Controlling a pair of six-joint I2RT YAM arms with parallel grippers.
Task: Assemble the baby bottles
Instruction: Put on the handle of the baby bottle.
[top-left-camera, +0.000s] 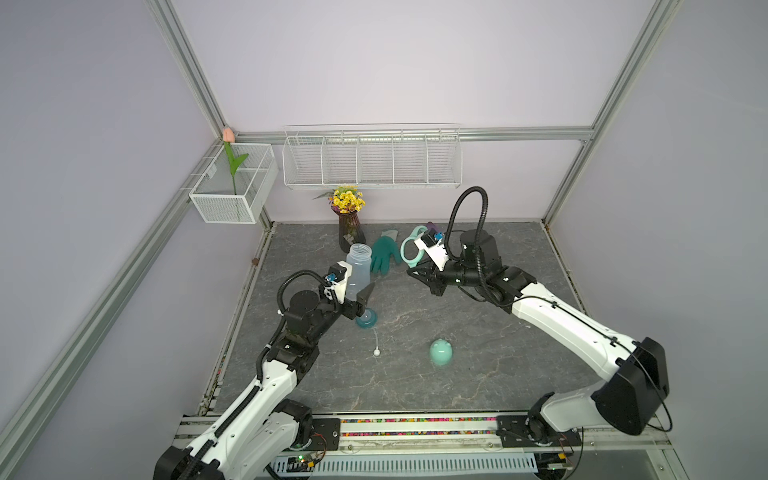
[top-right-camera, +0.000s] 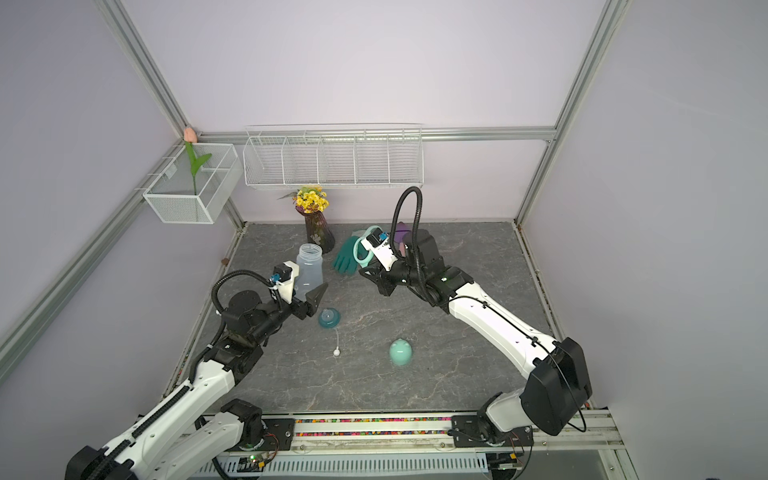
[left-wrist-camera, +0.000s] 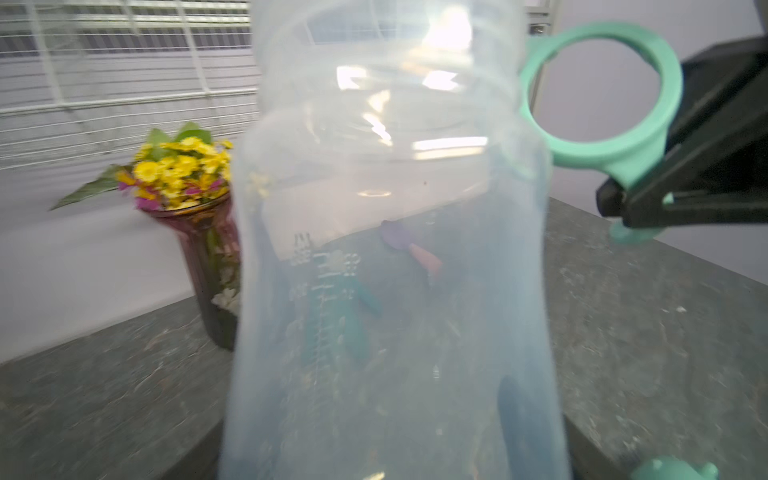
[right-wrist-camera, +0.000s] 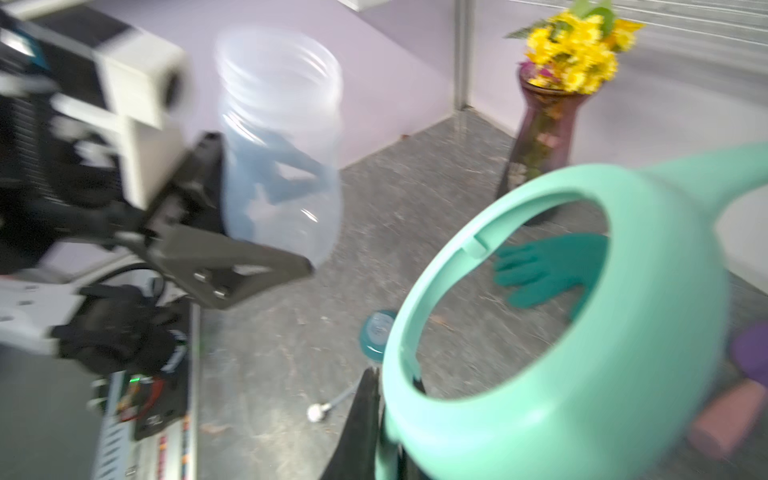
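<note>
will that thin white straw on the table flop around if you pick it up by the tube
Probably. The straw is thin as a cord, so it likely droops. Its round end weight would probably hang low and swing. Lying flat on the table, it may be hard to pinch.

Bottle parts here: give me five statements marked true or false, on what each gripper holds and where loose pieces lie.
1. The left gripper holds the clear frosted bottle body, mouth up. True.
2. The mint two-handled ring sits on the bottle's neck. False: the right gripper clamps it, apart from the bottle.
3. The teal nipple collar lies on the grey stone-patterned table. True.
4. The mint eared dome cap is screwed onto the bottle. False: it sits on the table.
5. The thin white weighted straw stands inside the bottle. False: it lies on the table by the collar.
</note>
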